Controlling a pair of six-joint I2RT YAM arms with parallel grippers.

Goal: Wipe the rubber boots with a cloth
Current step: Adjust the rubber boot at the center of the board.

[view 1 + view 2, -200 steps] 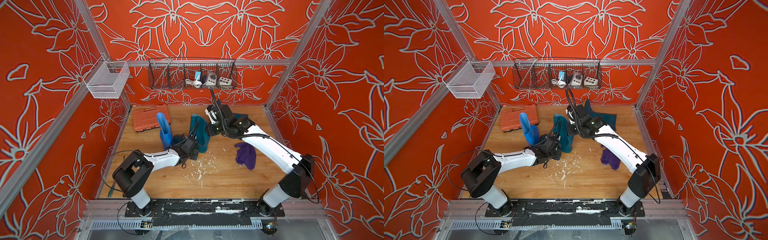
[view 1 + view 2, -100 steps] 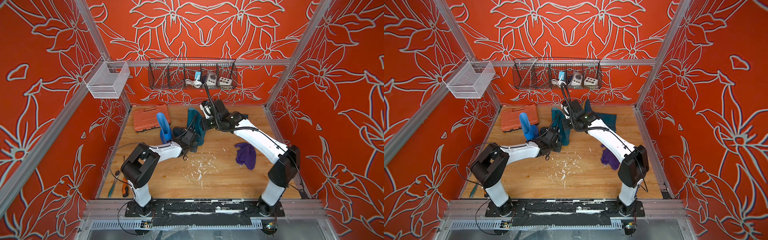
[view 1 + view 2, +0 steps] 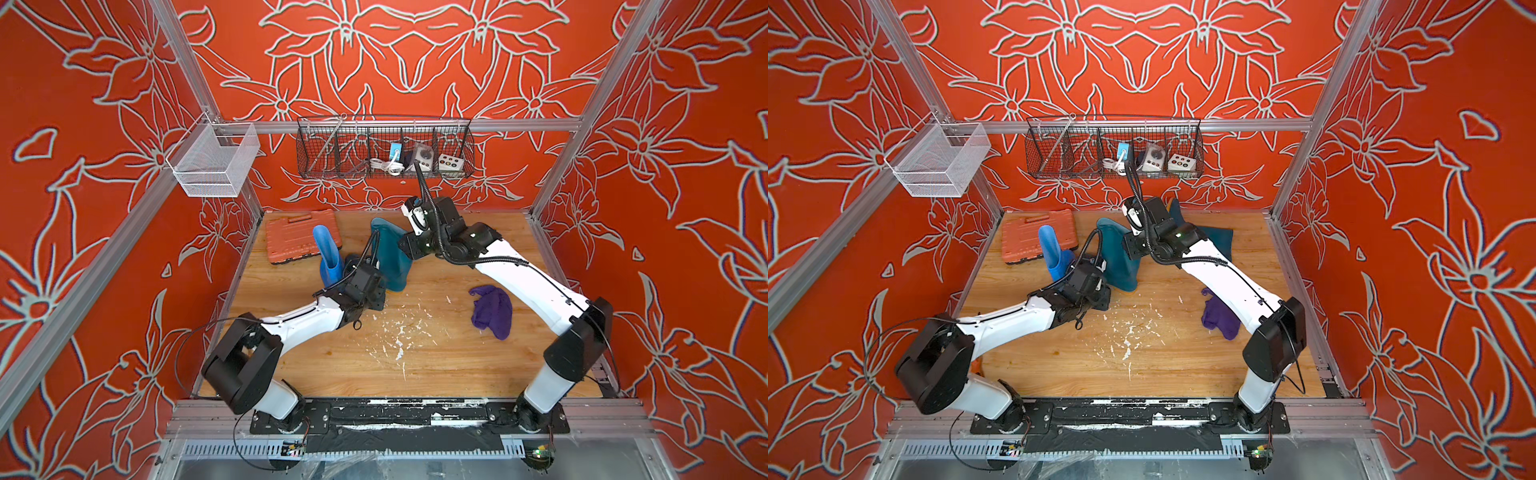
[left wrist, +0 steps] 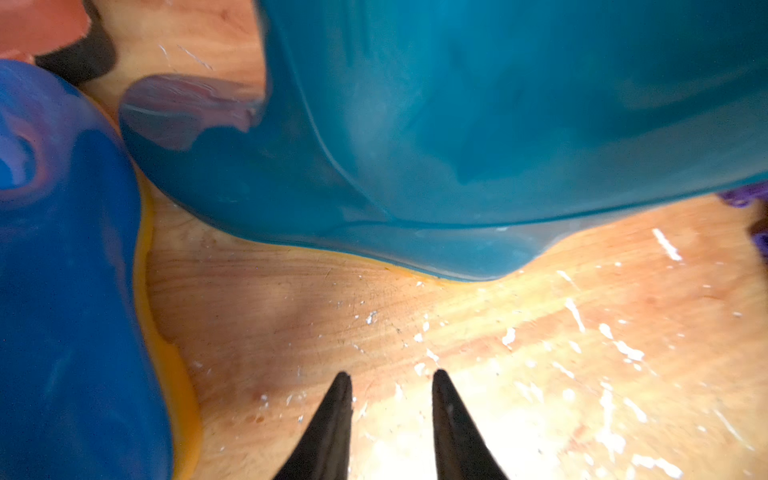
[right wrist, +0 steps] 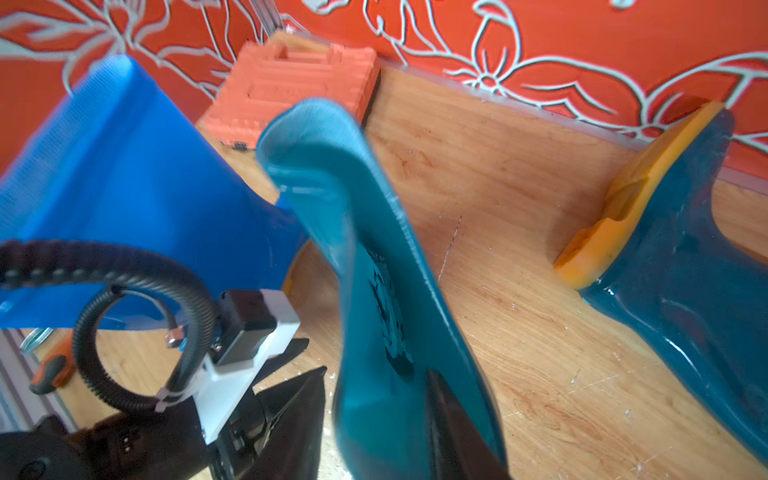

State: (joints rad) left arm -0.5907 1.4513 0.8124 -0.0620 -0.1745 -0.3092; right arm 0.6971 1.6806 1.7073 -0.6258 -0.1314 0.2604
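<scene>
Left fingers [image 4: 332,428]: apart, empty, near standing teal boot [image 4: 457,145]
Right fingers [image 5: 299,415]: apart, straddling its shaft
Cloth [image 3: 491,311]: lying crumpled, unheld

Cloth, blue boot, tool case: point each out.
cloth [image 3: 492,311], in a top view, middle of the heap
blue boot [image 3: 327,257], in a top view, shaft
tool case [image 3: 291,240], in a top view, lid

An orange plastic tool case [image 3: 291,239] lies flat at the far left of the wooden tabletop [image 3: 415,370], whose middle is speckled with white flecks [image 3: 399,343]. On the far wall hangs a black wire basket [image 3: 324,156] holding a white cable [image 3: 388,166] and a white button box [image 3: 451,162]. A white mesh basket [image 3: 212,166] hangs in the far left corner.
</scene>
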